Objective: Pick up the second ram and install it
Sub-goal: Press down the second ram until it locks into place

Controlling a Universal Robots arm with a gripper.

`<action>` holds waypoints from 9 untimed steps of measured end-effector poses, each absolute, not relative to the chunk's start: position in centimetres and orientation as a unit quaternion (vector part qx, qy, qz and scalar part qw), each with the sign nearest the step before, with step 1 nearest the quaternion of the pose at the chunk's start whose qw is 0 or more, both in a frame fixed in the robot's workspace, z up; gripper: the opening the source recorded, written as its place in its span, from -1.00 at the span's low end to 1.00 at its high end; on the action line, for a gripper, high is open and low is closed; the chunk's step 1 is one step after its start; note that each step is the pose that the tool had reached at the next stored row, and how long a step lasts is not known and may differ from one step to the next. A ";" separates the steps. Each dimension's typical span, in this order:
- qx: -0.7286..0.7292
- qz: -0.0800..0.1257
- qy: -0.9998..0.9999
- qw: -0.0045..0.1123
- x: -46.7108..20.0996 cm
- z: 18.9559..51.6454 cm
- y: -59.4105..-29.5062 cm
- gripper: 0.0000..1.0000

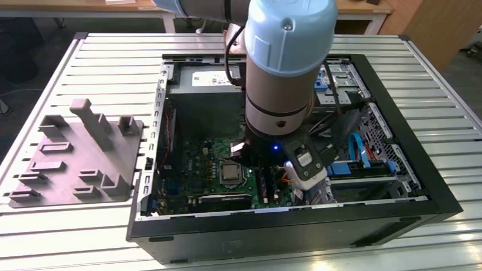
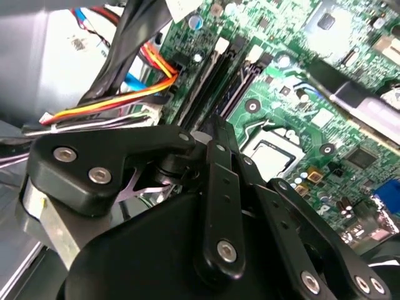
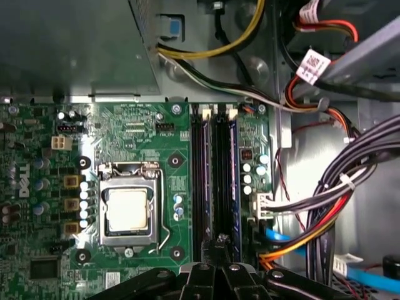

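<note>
I'm down inside the case, my gripper right over the slots beside the CPU. My fingers are pinched nearly together at the middle of the slots. The ram sits in a slot; whether I'm gripping it, I can't tell

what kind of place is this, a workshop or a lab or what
Likely a robotics lab or assembly test bench: an open computer case lies on a slatted metal table, beside a grey fixture tray, with the robot arm reaching inside.
</note>
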State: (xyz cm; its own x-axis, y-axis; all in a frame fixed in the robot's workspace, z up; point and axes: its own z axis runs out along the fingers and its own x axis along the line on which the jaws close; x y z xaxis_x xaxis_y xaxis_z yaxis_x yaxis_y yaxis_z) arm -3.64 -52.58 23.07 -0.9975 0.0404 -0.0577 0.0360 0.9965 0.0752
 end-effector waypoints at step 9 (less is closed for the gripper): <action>0.022 0.037 0.999 0.029 -3.6 22.6 -53.2 -0.80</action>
